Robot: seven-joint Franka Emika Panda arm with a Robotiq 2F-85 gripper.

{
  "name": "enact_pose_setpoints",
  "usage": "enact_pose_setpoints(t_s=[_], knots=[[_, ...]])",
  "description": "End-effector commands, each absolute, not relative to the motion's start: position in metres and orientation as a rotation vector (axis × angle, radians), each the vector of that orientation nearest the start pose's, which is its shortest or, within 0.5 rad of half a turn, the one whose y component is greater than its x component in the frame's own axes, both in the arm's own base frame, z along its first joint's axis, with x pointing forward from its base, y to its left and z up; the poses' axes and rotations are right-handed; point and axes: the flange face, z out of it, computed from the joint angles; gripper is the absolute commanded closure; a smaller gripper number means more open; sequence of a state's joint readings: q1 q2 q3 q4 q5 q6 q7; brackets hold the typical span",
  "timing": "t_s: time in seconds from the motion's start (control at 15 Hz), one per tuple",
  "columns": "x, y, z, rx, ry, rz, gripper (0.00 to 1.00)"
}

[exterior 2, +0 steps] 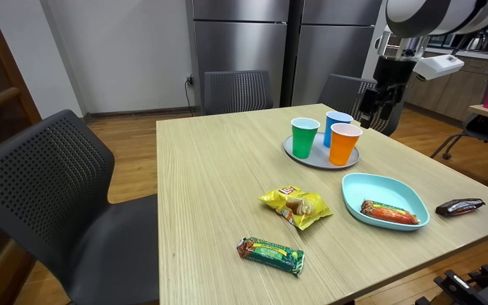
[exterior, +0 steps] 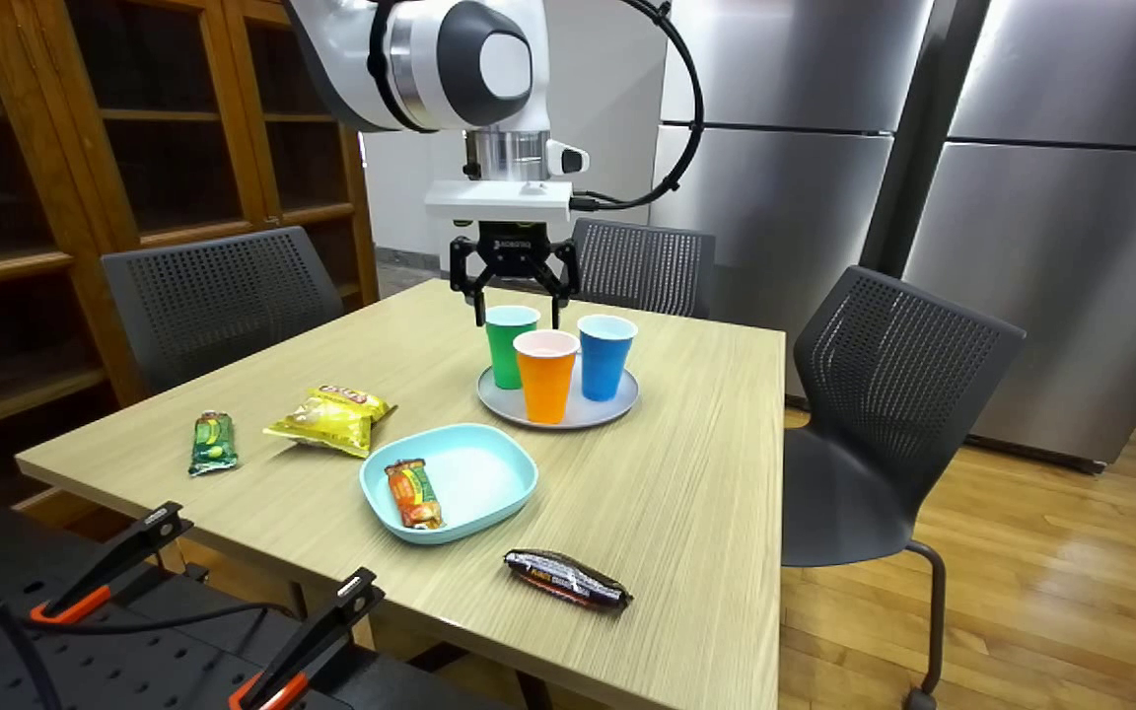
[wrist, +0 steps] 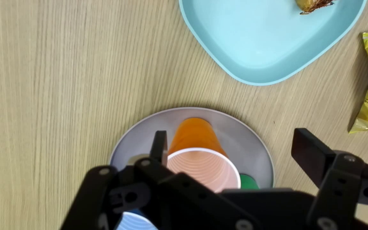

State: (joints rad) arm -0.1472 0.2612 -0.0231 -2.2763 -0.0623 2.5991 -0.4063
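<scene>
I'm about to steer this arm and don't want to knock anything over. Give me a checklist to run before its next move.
1. Gripper open: ok; jaws wide apart, nothing held.
2. Green cup, orange cup and blue cup upright: ok; all stand on the gray plate.
3. Fingertips clear of the cups: ok; they are above the rims.
4. Cups empty: cannot tell; their inside bottoms don't show clearly.
5. Table free of loose snacks: not ok; a yellow chip bag, a green-wrapped bar and a dark-wrapped bar lie on it.
</scene>
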Motion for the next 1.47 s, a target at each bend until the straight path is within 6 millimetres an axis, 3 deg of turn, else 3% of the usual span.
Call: enact_pose_setpoints(t_s=[0.0, 0.53, 1.4], knots=[[0.534, -0.090, 0.247, -3.163, -0.460, -0.075, 0.00], [0.513, -0.138, 0.261, -3.093, -0.509, -0.169, 0.00], [0.462, -0.173, 0.227, -3.007, -1.140, -0.061, 0.00]])
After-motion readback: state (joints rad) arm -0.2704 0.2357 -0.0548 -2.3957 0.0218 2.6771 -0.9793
